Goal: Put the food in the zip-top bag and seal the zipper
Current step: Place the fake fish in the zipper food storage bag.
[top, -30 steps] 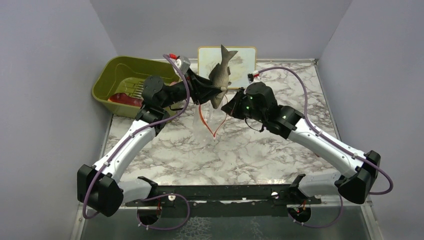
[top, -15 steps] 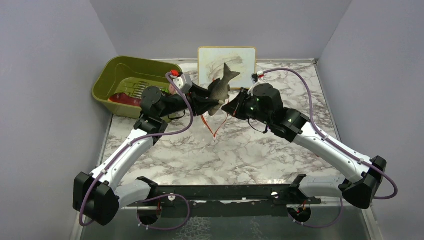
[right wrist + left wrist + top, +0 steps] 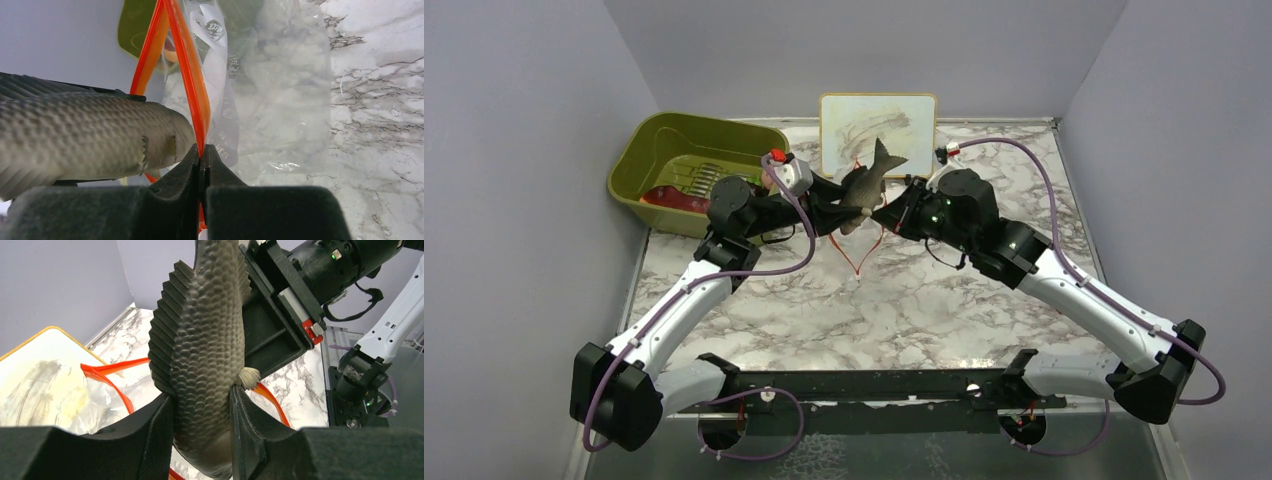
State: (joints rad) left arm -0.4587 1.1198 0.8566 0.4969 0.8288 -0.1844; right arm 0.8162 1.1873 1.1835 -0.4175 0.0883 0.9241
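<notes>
Fish toy (image 3: 205,340), grey, sat clamped between left gripper (image 3: 202,415) fingers, tail up, head down at the mouth of the zip-top bag (image 3: 270,100). Zipper (image 3: 187,75) gaped in 2 orange-red halves, 1 on each side of the fish. Right gripper (image 3: 201,160) was pinched tight on the zipper edge, holding the bag up over the marble table (image 3: 904,300). Red toy food (image 3: 669,198) lay in the olive bin (image 3: 659,150) at far left.

Robot lab booth: plain grey walls (image 3: 524,120), marble-print table (image 3: 924,310), black mounting rail (image 3: 874,384).
</notes>
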